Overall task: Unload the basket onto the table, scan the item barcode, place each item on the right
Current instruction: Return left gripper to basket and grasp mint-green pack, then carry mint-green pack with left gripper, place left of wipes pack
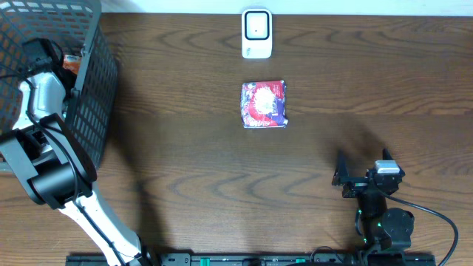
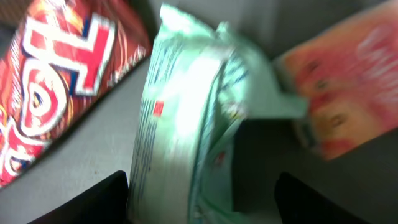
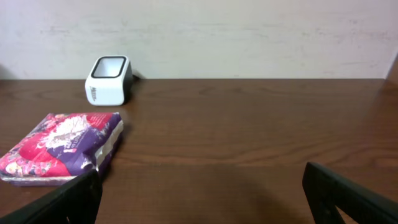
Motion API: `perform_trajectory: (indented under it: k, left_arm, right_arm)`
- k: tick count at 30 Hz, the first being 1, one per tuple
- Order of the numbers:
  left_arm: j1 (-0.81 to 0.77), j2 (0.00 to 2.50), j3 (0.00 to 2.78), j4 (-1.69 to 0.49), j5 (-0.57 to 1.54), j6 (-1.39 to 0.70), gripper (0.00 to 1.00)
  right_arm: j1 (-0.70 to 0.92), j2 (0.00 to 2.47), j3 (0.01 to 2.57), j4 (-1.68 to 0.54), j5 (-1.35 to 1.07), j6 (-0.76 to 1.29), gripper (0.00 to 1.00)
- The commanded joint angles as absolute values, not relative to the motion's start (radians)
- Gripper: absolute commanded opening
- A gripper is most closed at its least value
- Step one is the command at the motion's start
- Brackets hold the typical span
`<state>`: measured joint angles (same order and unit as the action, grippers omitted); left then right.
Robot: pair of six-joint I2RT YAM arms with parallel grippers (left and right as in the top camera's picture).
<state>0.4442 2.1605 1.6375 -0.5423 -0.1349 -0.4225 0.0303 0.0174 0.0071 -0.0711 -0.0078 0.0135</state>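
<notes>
Soft, even light falls on the dark desk [image 1: 185,170], with faint shadows beside the basket [image 1: 100,89]. The left wrist view is badly blurred, its pale packet [image 2: 180,124] washed out with glare.

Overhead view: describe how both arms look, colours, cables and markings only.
The left arm has white links between bulky black joint housings, with thin black cables looped alongside. The right arm is nearly all black, with a white-grey block near its wrist, green lights lower down and a black cable trailing right. Jaws are black. No markings legible.
</notes>
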Motion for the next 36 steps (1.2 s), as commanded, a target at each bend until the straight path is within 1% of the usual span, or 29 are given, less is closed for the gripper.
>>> perform_trajectory:
  k: [1, 2, 3, 4, 5, 6, 9, 14, 21, 24, 26, 30, 33, 34, 36]
  left_arm:
    - [0.447, 2.170, 1.601, -0.543, -0.150, -0.421, 0.76]
    - [0.447, 2.170, 1.596, -0.542, -0.150, -0.421, 0.71]
    - [0.447, 2.170, 1.593, -0.539, -0.150, -0.421, 0.62]
    - [0.447, 2.170, 1.593, -0.537, -0.150, -0.420, 0.44]
    - [0.447, 2.170, 1.594, -0.532, -0.150, -0.420, 0.19]
    - [0.448, 2.168, 1.596, -0.530, -0.150, -0.415, 0.07]
    - [0.448, 2.143, 1.597, -0.535, -0.150, -0.401, 0.07]
    - [0.448, 2.016, 1.597, -0.549, -0.149, -0.402, 0.07]
    - [0.447, 1.699, 1.597, -0.495, -0.142, -0.461, 0.07]
    - [0.447, 1.557, 1.597, -0.484, -0.130, -0.524, 0.07]
    - [0.447, 1.475, 1.597, -0.500, -0.048, -0.565, 0.07]
    - [0.411, 1.360, 1.597, -0.530, 0.265, -0.627, 0.07]
    - [0.326, 1.333, 1.597, -0.530, 0.442, -0.645, 0.07]
    - [0.288, 1.333, 1.597, -0.538, 0.477, -0.645, 0.07]
    - [0.191, 1.340, 1.595, -0.577, 0.485, -0.626, 0.07]
  right_arm:
    - [0.024, 0.013, 0.006, -0.075, -0.009, 0.002, 0.99]
    - [0.024, 0.013, 0.006, -0.075, -0.009, 0.002, 0.99]
    - [0.024, 0.013, 0.006, -0.075, -0.009, 0.002, 0.99]
    - [0.024, 0.013, 0.006, -0.075, -0.009, 0.002, 0.99]
    - [0.024, 0.013, 0.006, -0.075, -0.009, 0.002, 0.99]
    - [0.024, 0.013, 0.006, -0.075, -0.009, 0.002, 0.99]
    - [0.024, 0.013, 0.006, -0.075, -0.009, 0.002, 0.99]
    - [0.024, 0.013, 0.006, -0.075, -0.009, 0.002, 0.99]
    - [0.024, 0.013, 0.006, -0.075, -0.009, 0.002, 0.99]
    - [0.024, 0.013, 0.006, -0.075, -0.009, 0.002, 0.99]
    - [0.024, 0.013, 0.006, -0.075, -0.009, 0.002, 0.99]
    - [0.024, 0.013, 0.006, -0.075, -0.009, 0.002, 0.99]
    - [0.024, 0.013, 0.006, -0.075, -0.009, 0.002, 0.99]
    - [0.024, 0.013, 0.006, -0.075, -0.009, 0.002, 0.99]
    - [0.024, 0.013, 0.006, -0.075, -0.010, 0.002, 0.99]
